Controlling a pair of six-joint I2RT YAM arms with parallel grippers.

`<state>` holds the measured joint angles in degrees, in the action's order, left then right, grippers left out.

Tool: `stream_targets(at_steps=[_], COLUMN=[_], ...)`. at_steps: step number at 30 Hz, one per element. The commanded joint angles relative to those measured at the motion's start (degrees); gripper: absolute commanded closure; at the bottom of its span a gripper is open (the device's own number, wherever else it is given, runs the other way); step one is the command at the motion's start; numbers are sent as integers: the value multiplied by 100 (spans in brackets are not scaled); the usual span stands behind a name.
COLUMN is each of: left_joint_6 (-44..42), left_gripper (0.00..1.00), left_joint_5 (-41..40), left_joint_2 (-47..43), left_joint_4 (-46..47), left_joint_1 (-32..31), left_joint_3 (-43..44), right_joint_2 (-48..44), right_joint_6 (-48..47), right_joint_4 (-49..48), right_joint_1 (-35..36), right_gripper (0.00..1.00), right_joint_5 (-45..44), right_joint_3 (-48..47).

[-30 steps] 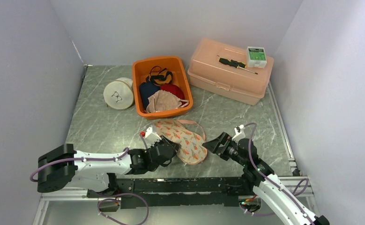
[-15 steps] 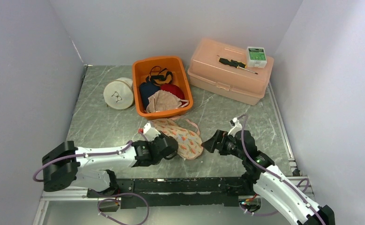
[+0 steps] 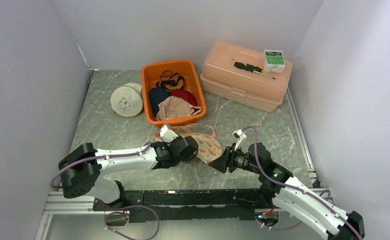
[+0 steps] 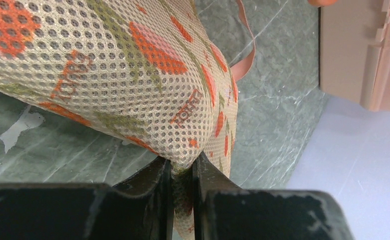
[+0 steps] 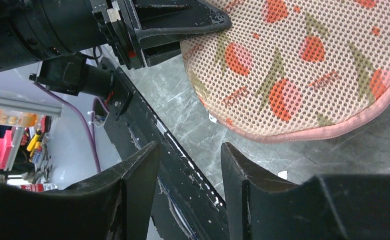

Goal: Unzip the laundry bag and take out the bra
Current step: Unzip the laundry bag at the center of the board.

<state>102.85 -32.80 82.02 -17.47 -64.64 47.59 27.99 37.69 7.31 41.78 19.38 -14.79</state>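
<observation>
Laundry bag, beige mesh printed with orange and green carrots and edged in pink, lying on the green marbled table, near the front edge and just in front of the orange basket. Held at its left end by the left gripper: closed tight on a fold of the mesh, cloth squeezed between both fingers in the left wrist view. Rest of the bag resting on the table, a pink strap curling behind it. Right gripper low over the table at the right end of the bag, just beside the pink edge, jaws standing apart with only table and black rail between them, gripping nothing. Zipper perhaps along the pink edge, but impossible to tell from these views whether open or closed. Farther back: clothes heaped in the basket, round white pouch to its left, pink plastic case to its right with a screwdriver on the lid.
</observation>
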Motion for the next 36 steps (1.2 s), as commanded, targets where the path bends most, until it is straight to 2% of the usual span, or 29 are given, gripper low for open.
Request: stream_targets(at_steps=[1, 7, 16, 30, 36], left_joint_6=[234, 341, 396, 421, 458], left_gripper=[97, 97, 97, 97, 97], left_joint_5=[-59, 44, 460, 647, 625], left_joint_2=[-61, -191, -447, -310, -297], left_joint_4=[-167, -157, 294, 513, 473], left_joint_1=[70, 74, 69, 76, 71], left_joint_3=[203, 106, -123, -95, -66], right_joint_2=[-115, 288, 391, 901, 749], right_joint_6=[102, -18, 131, 185, 224], right_joint_4=[-696, -710, -1555, -2403, -2463], right_joint_1=[32, 37, 44, 63, 94], right_gripper=[49, 47, 41, 46, 52], right_joint_5=[126, 378, 280, 52, -292], right_joint_3=[119, 114, 566, 760, 949])
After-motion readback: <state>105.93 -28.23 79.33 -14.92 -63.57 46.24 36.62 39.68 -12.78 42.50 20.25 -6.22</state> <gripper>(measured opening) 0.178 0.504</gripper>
